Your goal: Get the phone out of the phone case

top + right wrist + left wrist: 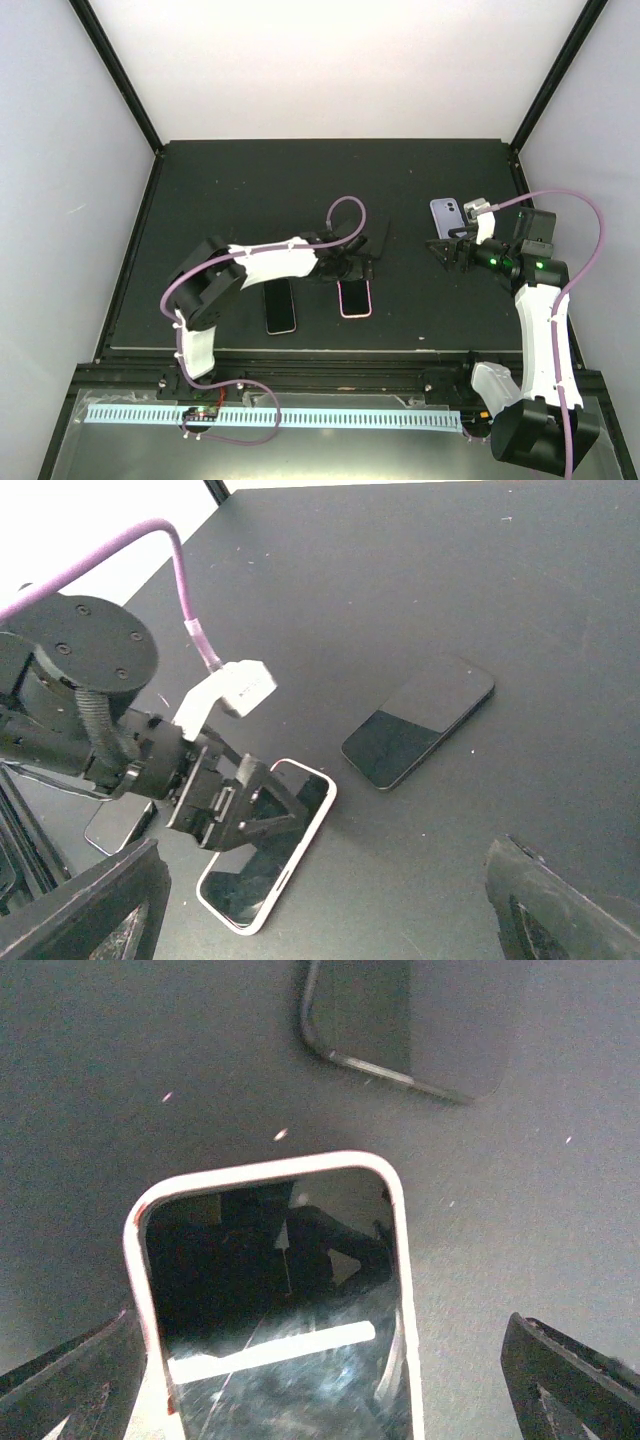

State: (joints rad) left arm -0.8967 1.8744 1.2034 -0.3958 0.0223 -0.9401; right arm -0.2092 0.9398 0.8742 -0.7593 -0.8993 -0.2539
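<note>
The dark desk (250, 190) fills the floor of a white-walled booth and carries four flat things. The task's phone (354, 298), screen up with the pink rim of its case (400, 1260) all round it, lies flat near the middle of the desk, toward the near edge. Just to its left, apart from it, a second phone (280, 306) with a pale rim lies screen up. Behind it and slightly to the right a dark phone (381, 238) lies flat, close but not touching. Further right, near the desk's right side, sits a lilac piece (447, 214), back up with a camera block showing; whether it is a phone or a bare case cannot be told. The left arm (270, 262) is folded at the elbow and stretches low to the right, a purple cable (345, 205) looping up from its wrist, so its head covers the far end of the cased phone. The left jaws are spread wide and tilted down over that phone, one finger (80, 1380) close beside the pink rim, though touching or not cannot be told, and the other well clear on the opposite side. They hold nothing. The right arm (540, 310) rises along the right side and bends inward, its head just in front of the lilac piece. The right jaws are also spread wide and empty, their fingers (90, 905) above the desk and pointed toward the cased phone.
</note>
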